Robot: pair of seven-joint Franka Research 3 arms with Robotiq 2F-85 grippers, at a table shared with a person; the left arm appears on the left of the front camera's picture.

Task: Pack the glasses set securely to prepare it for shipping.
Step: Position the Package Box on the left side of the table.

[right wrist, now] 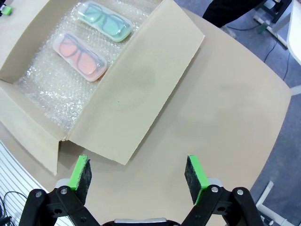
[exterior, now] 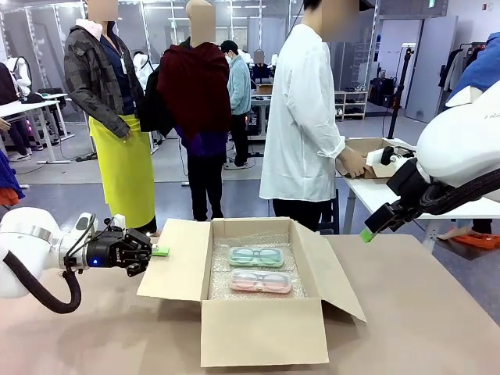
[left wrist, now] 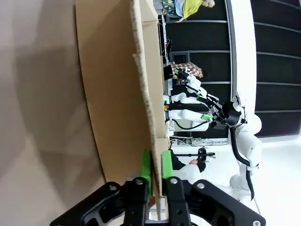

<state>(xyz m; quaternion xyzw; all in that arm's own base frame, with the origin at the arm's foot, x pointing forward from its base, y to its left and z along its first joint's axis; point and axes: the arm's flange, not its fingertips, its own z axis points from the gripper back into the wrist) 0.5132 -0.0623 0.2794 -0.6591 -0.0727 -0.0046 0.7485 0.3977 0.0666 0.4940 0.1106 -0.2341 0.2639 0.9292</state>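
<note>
Your left claw [exterior: 158,251] pinches the cardboard box's left flap [exterior: 181,262]; your right claw [right wrist: 138,175] hangs released above the bench [exterior: 422,312]. Mint-green case [exterior: 255,256] and pink case [exterior: 260,281] lie inside on bubble wrap [exterior: 221,285].

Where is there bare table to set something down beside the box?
Free: table right of the cardboard box's right flap, under the open right gripper. Crowded: the left flap, pinched by the left gripper.

An open brown cardboard box [exterior: 258,328] lined with clear bubble wrap [exterior: 223,291] sits mid-table on the tan tabletop [exterior: 422,320], flaps spread left and right.
</note>
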